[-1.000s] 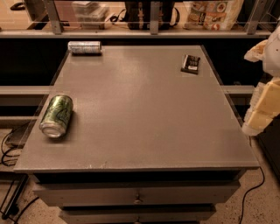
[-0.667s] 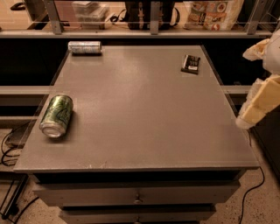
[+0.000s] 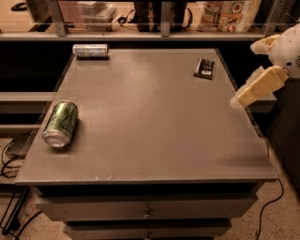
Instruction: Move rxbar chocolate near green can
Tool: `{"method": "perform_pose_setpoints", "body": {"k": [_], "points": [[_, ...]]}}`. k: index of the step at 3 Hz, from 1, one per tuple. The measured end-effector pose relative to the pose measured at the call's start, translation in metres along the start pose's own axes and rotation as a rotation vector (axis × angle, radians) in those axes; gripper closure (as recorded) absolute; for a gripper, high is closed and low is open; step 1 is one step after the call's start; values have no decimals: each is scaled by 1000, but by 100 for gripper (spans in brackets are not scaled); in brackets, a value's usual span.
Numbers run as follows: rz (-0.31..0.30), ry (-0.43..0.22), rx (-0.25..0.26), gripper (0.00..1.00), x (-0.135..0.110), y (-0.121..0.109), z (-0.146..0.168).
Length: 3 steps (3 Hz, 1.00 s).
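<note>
The rxbar chocolate is a small flat black bar with white marks, lying near the far right corner of the grey table. The green can lies on its side near the table's left edge, silver end toward the front. My gripper is at the right edge of the view, cream-coloured, hanging over the table's right edge, to the right of and nearer than the bar. It holds nothing that I can see.
A slimmer silver-grey can lies on its side at the far left corner. A shelf with bags and boxes runs behind the table. Drawers sit under the tabletop; cables lie on the floor at left.
My gripper has moved farther back and to the left, from beside the table's right edge toward the tabletop. The bar and both cans have not moved.
</note>
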State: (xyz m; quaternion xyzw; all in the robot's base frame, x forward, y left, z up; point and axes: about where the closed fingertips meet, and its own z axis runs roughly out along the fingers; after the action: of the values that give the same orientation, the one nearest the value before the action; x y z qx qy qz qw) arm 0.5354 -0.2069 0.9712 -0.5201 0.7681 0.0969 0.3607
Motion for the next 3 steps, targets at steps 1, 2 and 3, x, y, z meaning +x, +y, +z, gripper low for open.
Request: {"method": "perform_pose_setpoints", "body": {"k": [1,2,3], "points": [[33,-70,42,0,-19,-43,31],[33,-70,42,0,-19,-43,32],[-3,-57,54,0,-24,-53,42]]}}
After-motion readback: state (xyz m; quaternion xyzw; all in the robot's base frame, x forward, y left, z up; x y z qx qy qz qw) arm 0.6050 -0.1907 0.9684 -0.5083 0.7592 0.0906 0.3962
